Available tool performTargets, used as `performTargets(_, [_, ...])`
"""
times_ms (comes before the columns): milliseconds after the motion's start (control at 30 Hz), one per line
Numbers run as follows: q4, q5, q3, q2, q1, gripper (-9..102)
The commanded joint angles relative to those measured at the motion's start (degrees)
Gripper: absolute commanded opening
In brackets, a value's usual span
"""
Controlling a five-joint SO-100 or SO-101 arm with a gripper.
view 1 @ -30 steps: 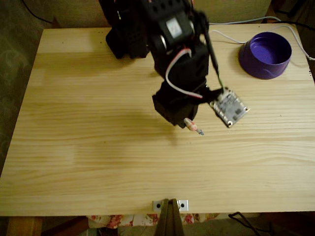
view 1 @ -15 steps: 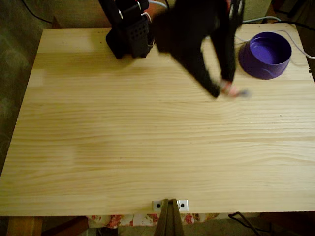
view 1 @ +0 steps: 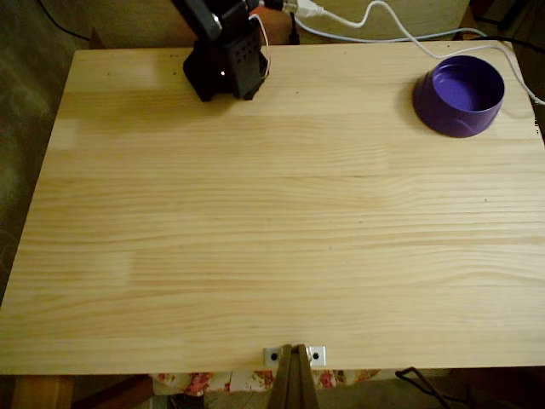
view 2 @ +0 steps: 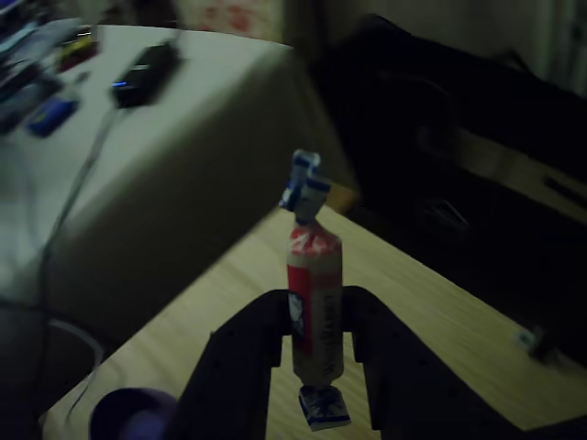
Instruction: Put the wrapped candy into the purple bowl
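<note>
The gripper (view 2: pixel 316 344) pinches the wrapped candy (view 2: pixel 314 316) upright (wrapper print unreadable).

A pale pine table (view 1: pixel 255 221) fills the fixed view, lit warmly. A metal bracket (view 1: pixel 294 354) sits at its near edge, flowered cloth (view 1: pixel 200 381) just below. White cables (view 1: pixel 400 25) run past its far edge. In the other view, a dim beige surface (view 2: pixel 183 156) stands beyond the table.

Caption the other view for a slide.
Gripper clamps the wrapped candy upright above the table, purple bowl at lower left.
</note>
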Motion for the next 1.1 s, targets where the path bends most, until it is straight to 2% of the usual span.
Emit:
performTargets(0, [-4.2,-2.2,1.8,2.5,-7.5,1])
performTargets(200, [-12.8,-6.1,9.1,1.8,-16.4,1])
performTargets(533, [-19.1,-8.4,7.6,-14.7,-27.0,1])
performTargets(767, [-17.8,-9.2,4.5,-26.0,-27.4,0])
performTargets(1067, [-11.1,-12.1,-4.2,-38.6,-28.9,0])
